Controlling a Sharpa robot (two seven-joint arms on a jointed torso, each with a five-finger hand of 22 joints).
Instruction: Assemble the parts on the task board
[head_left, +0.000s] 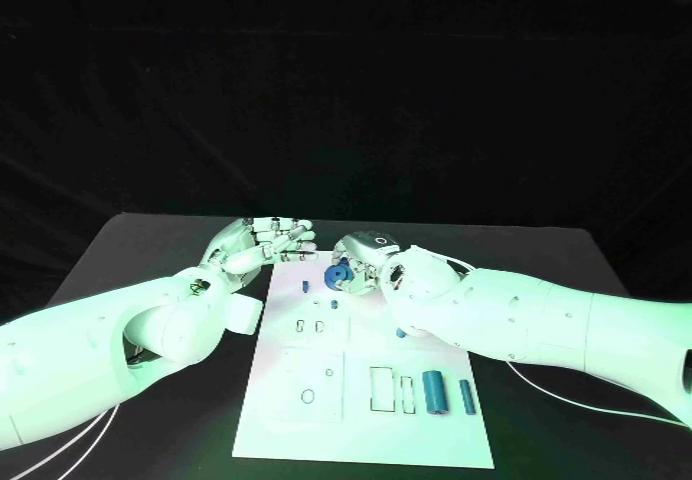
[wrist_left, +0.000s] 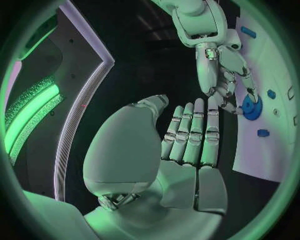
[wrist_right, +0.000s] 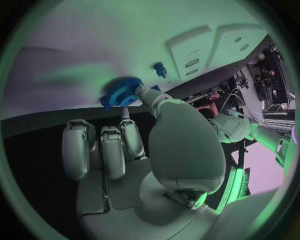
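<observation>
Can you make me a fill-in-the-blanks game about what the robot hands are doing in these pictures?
1. The right hand holds a blue ____.
2. The left hand holds ____.
3. The task board is coloured ____.
4. The table under the board is ____.

Missing words: gear; nothing; white; black.

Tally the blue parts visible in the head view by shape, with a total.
Blue gear: 1, pinched by the right robot hand
Small blue pieces: 3, the last partly hidden by the right arm
Long blue cylinders: 2
Total: 6
</observation>
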